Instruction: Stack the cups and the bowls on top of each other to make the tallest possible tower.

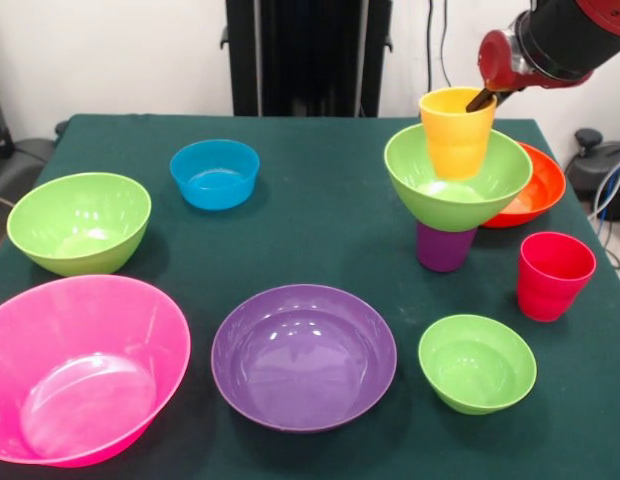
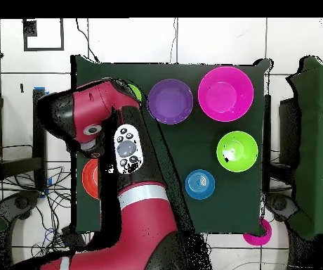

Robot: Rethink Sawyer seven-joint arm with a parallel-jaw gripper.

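The tower stands at the right in the front view: a purple cup (image 1: 445, 248) as base, a lime green bowl (image 1: 457, 182) on it, and a yellow-orange cup (image 1: 457, 132) held upright in that bowl, not yet set down. My gripper (image 1: 484, 99) comes down from the upper right and its tip reaches into the yellow cup's rim. The red cup (image 1: 555, 274) stands alone to the right of the tower. The orange-red bowl (image 1: 543, 188) lies behind the tower. In the overhead view my arm (image 2: 97, 119) hides the tower; the orange-red bowl (image 2: 88, 180) shows partly.
Loose bowls lie on the green table (image 1: 330, 215): blue (image 1: 215, 173), large lime green (image 1: 79, 221), hot pink (image 1: 78, 366), purple (image 1: 303, 354), small lime green (image 1: 477, 362). The overhead view shows the purple (image 2: 170, 100), pink (image 2: 225, 93), green (image 2: 236, 150) and blue (image 2: 199, 184) bowls.
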